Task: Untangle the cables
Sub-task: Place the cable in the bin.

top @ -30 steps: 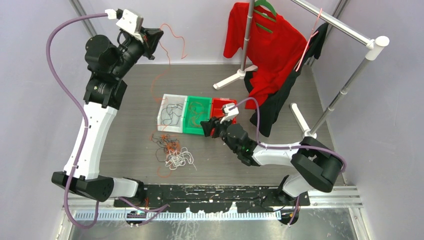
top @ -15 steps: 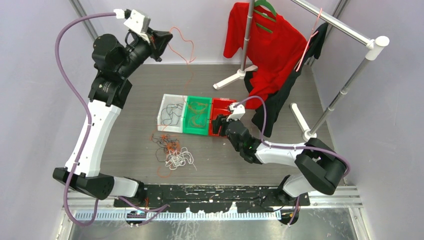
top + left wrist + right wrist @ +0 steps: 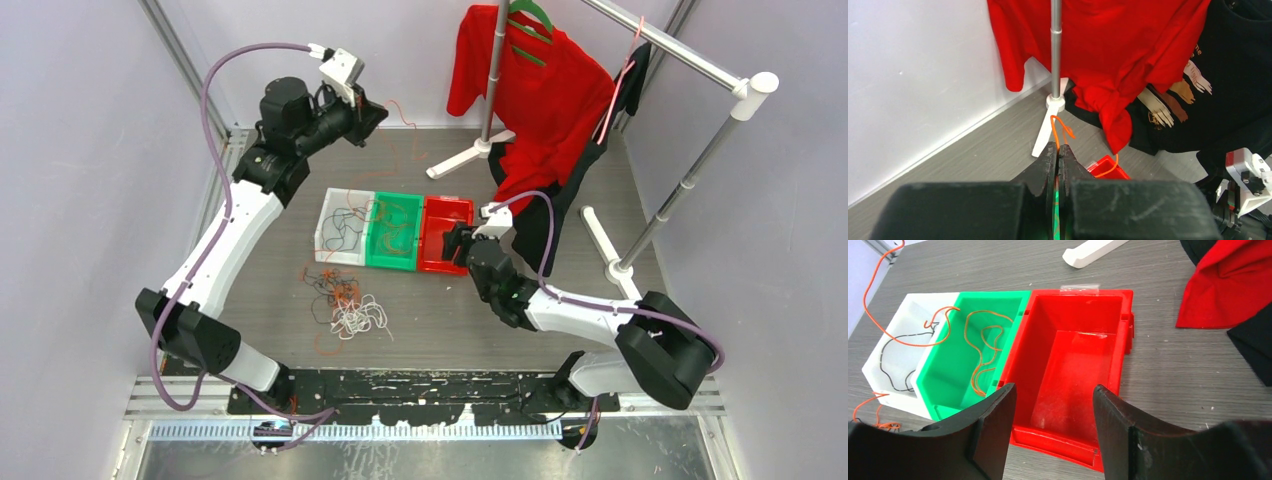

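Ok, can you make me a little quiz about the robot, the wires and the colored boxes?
1. True or false: the left gripper is shut on an orange cable.
2. Which bin has no cable in it? A white, B green, C red.
3. Fill in: the right gripper, jaws open, is nearest the ___ bin.

Key: 1 true; 2 C, the red bin; 3 red.

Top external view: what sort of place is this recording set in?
Probably a robot lab test cell, not a home: plain pale walls box in a grey table, robot arms are bolted to its near edge, and sorting bins and a garment rack look like staged props.
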{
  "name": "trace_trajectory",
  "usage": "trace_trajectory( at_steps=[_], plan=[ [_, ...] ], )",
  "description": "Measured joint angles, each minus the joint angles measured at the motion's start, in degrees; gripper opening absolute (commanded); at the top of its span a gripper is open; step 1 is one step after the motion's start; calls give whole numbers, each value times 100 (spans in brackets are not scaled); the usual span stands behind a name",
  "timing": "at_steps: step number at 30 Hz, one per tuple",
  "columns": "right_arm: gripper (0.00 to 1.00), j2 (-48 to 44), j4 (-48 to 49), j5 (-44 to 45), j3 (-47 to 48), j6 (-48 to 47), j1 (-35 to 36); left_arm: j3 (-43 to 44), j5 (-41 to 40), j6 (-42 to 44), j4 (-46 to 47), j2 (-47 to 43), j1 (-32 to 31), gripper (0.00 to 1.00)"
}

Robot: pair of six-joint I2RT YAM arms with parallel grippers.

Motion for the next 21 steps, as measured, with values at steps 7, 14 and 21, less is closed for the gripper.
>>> trace_trajectory(
  at_steps=[7, 14, 21],
  plan=[
    [63, -2, -142, 11, -37, 28, -46, 210, 0, -61, -101, 122, -90, 0],
    [63, -42, -168, 4, -83, 72, -74, 240, -26, -52, -81, 101, -186, 0],
    [63, -195, -205, 7, -162, 96, -157, -535, -101, 55, -374, 83, -271, 0]
  ],
)
